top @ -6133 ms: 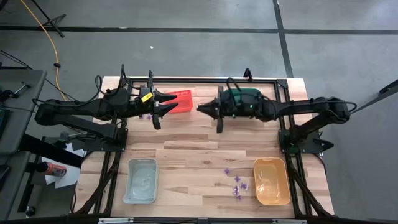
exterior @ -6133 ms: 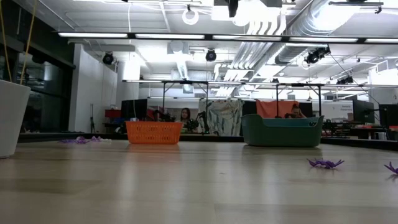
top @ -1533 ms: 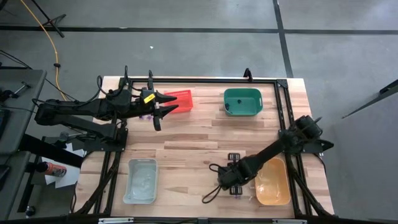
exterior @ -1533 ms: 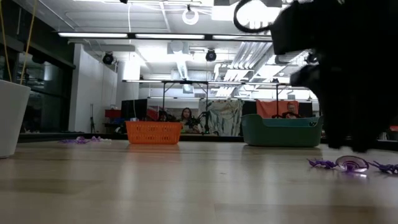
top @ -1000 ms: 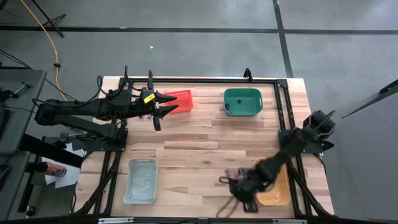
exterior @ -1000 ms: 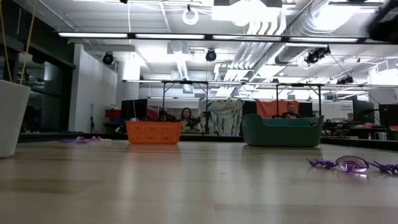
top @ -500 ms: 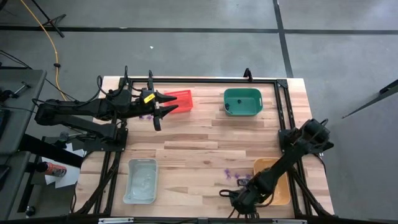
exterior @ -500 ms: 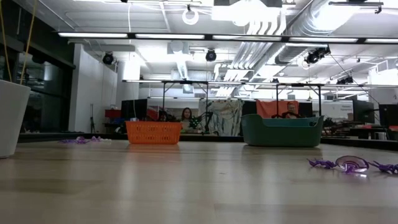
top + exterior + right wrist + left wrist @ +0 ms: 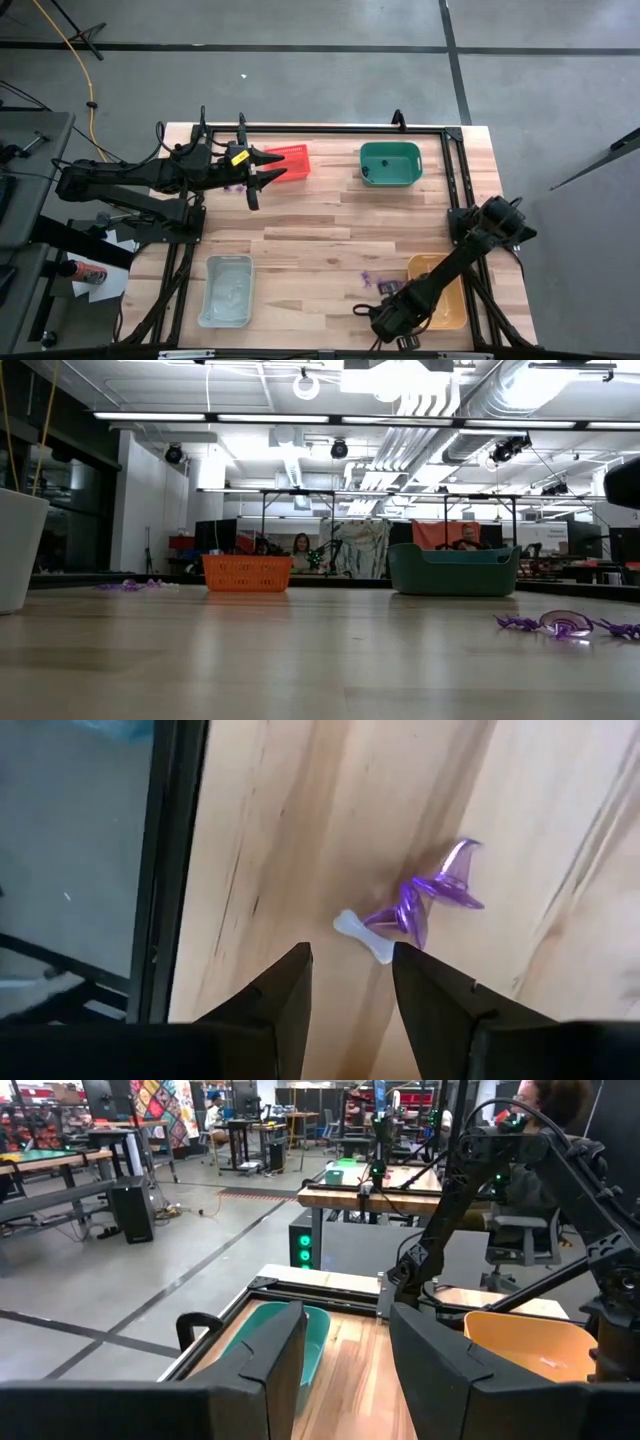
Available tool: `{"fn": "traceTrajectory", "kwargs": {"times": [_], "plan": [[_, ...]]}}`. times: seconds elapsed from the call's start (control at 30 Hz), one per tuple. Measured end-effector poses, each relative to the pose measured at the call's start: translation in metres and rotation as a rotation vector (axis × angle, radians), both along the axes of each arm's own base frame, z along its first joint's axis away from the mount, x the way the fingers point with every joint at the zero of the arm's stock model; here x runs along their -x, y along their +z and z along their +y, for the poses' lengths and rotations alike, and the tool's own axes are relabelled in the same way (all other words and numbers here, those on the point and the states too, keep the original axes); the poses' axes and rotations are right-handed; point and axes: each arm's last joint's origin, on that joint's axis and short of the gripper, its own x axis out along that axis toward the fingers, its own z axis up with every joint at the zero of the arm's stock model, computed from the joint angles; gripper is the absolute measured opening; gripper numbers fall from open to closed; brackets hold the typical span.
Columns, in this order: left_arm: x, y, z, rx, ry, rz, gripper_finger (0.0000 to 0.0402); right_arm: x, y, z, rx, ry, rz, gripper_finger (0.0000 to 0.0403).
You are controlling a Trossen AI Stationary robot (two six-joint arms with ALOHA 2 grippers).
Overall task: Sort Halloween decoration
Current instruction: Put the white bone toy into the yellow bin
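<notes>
Several tiny purple trinkets of the Halloween decoration [image 9: 368, 281] lie on the wood left of the orange bin [image 9: 444, 296]; the low view shows them at the right [image 9: 566, 624]. In the right wrist view a purple hat-shaped trinket [image 9: 436, 901] and a small white bone [image 9: 364, 936] lie flat on the table just beyond my right gripper [image 9: 350, 982]. That gripper [image 9: 372, 318] hangs open over the near edge, its fingers apart from both. My left gripper [image 9: 280, 167] waits open at the far left by the red bin [image 9: 290, 160], with nothing between its fingers [image 9: 345, 1350].
A green bin [image 9: 390, 164] stands at the far right and holds a small dark thing. A clear bin [image 9: 227, 291] stands near left. More purple bits [image 9: 130, 585] lie at the far left. The black frame rail [image 9: 165, 870] runs along the near edge.
My right gripper has swung from beside the green bin toward the table's near edge and come to rest there, now open. Another purple trinket now lies between the others.
</notes>
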Motion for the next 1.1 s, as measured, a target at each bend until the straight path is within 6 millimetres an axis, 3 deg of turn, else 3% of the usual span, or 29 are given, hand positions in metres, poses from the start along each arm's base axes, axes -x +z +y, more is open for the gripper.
{"fn": "traceTrajectory", "kwargs": {"times": [0.37,1.1], "plan": [[0.0000,0.0000,0.0000,0.000,0.000,0.000,0.0136,-0.0028,0.0007,0.0013,0.003,0.142,-0.074,0.0138],[0.0000,0.0000,0.0001,0.000,0.000,0.000,0.0136,-0.0062,-0.0069,0.0001,0.041,0.130,-0.080,0.0138]]}}
